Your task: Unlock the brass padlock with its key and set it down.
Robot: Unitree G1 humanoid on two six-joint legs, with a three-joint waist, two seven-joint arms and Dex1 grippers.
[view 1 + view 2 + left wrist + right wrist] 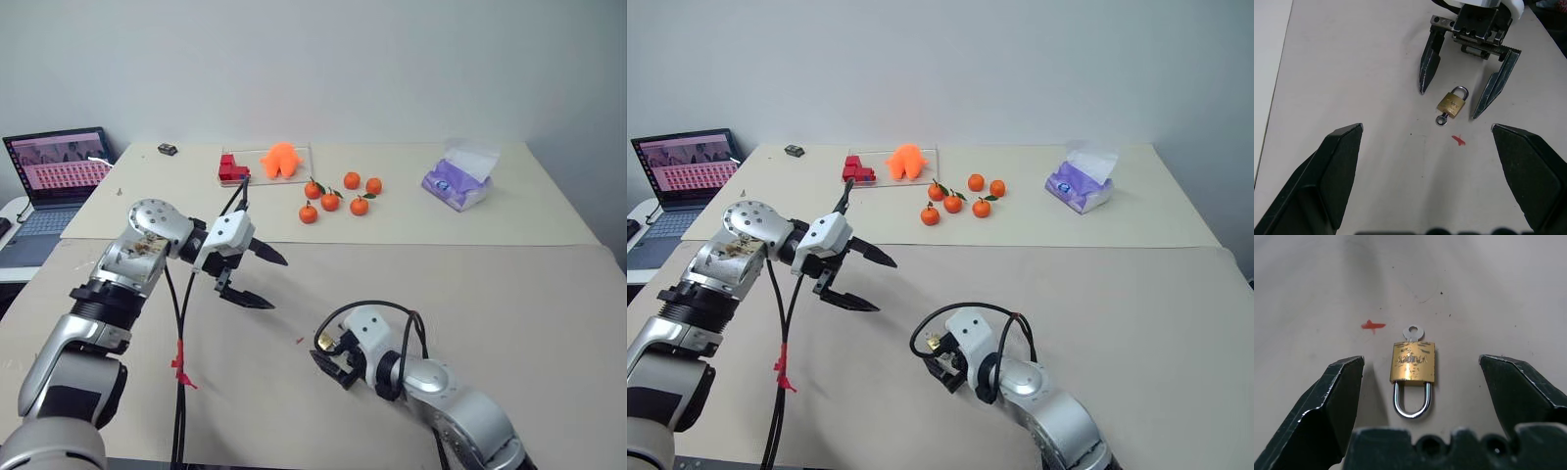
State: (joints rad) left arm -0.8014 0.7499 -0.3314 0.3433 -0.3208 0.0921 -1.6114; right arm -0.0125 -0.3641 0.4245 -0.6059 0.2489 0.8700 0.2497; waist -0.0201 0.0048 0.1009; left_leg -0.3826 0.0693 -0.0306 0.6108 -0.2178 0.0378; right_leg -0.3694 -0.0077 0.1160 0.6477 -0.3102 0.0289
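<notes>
The brass padlock (1413, 363) lies flat on the beige table (470, 284). Both legs of its silvery shackle (1411, 404) meet the body. The key (1413, 333) sits in the keyhole, and its round head pokes out at the padlock's bottom end. My right gripper (326, 354) is low over the table and open. Its fingers (1427, 68) stand on either side of the padlock without touching it. My left gripper (279, 284) hovers open and empty above the table to the left. It points toward the padlock (1452, 104) from a short distance.
A small red mark (1459, 141) is on the table beside the key head. Far back lie several tangerines (338, 196), an orange toy (281, 162), a red block (232, 169) and a tissue pack (458, 176). A laptop (64, 166) stands at the far left. A black cable (181, 367) hangs from my left arm.
</notes>
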